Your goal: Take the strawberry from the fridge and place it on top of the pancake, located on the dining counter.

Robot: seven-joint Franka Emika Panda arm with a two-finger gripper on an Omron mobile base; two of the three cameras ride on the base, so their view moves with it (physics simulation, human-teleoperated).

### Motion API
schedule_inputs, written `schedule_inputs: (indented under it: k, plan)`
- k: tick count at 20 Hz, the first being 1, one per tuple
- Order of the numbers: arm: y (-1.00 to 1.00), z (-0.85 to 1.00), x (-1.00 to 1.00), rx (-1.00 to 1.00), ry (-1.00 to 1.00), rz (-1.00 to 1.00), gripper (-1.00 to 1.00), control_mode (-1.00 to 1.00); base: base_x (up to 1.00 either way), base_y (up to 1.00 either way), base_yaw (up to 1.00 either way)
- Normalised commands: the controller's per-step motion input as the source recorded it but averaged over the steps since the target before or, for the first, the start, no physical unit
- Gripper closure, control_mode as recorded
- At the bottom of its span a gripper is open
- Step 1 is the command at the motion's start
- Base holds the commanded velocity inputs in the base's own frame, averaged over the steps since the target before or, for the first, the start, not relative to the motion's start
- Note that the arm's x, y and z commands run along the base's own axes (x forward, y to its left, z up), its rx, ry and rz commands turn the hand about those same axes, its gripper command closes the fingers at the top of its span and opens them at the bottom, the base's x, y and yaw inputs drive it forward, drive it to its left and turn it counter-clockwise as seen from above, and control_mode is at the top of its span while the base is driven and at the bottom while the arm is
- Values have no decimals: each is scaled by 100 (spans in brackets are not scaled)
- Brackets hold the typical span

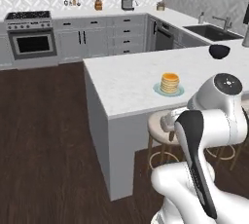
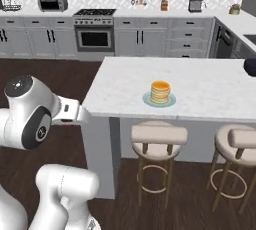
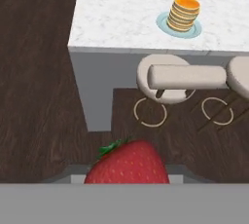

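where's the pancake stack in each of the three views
Left base view: the pancake sits right of centre on the dining counter, on its plate.
Right base view: just right of centre, near the counter's front edge, above the left stool.
Hand view: upper right, beyond the strawberry in the shut gripper.
Shared landmark: the pale teal plate under the stack.

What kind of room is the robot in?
It looks like a home kitchen. There is a steel stove with a black oven door against the wall, a dark sink with a silver tap in the corner, and a white marble counter with round tan stools for eating.
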Motion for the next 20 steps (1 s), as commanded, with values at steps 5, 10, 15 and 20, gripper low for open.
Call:
schedule_inputs:
  k: [5,10,15,20]
  plan:
    - [0,0,0,0,0,0,100,100,23,-100,32]
    - [0,0,0,0,0,0,100,100,62,-79,23]
    - [0,0,0,0,0,0,100,100,59,-51,-14]
    - [0,0,0,0,0,0,100,100,51,22,-27]
